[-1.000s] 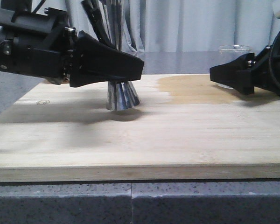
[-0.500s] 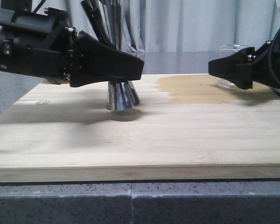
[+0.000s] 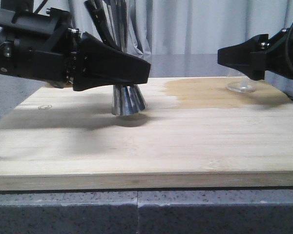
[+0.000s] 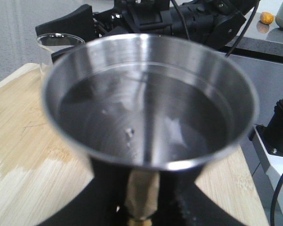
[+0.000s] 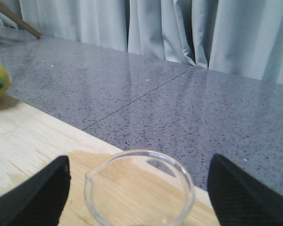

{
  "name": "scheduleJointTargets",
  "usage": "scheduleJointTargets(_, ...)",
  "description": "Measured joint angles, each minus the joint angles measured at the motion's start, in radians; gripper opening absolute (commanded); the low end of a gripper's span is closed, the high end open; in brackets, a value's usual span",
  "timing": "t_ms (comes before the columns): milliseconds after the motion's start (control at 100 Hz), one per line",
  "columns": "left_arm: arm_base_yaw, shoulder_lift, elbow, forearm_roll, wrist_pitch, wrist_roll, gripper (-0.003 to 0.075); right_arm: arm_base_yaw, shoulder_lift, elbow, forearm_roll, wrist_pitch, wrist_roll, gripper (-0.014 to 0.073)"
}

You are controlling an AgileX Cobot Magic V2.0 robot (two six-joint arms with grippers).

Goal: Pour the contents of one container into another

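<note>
Beaker (image 5: 139,188): thin glass, slick, fragile; grip mid-wall. Right gripper (image 5: 139,186) spread wide around beaker, not touching. Left gripper (image 4: 139,207) clamps jigger (image 4: 148,101) waist.

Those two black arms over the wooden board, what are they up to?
It is a two-armed robot set up to pour from a steel jigger into a glass beaker. The left end effector sits at the jigger, which stands upright on the wooden board; its fingers grip it. The right end effector is open, its fingers apart on either side of the beaker, not touching it. The beaker looks empty and stands on a darker patch of the board.
</note>
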State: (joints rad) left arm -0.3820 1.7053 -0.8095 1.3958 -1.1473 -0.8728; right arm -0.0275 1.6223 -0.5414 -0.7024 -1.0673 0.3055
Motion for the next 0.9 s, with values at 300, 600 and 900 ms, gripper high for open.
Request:
scheduleJointTargets(300, 0.000, 0.000, 0.000, 0.000, 0.000, 0.000, -0.0001, 0.000, -0.063, 0.000, 0.000, -0.017, 0.002, 0.0546)
scheduleJointTargets(600, 0.002, 0.000, 0.000, 0.000, 0.000, 0.000, -0.0001, 0.000, -0.252, 0.000, 0.000, -0.062, 0.038, 0.0546)
scheduleJointTargets(900, 0.031, 0.000, 0.000, 0.002, 0.000, 0.000, -0.0001, 0.000, -0.407, 0.002, -0.002, -0.070, 0.089, 0.0546)
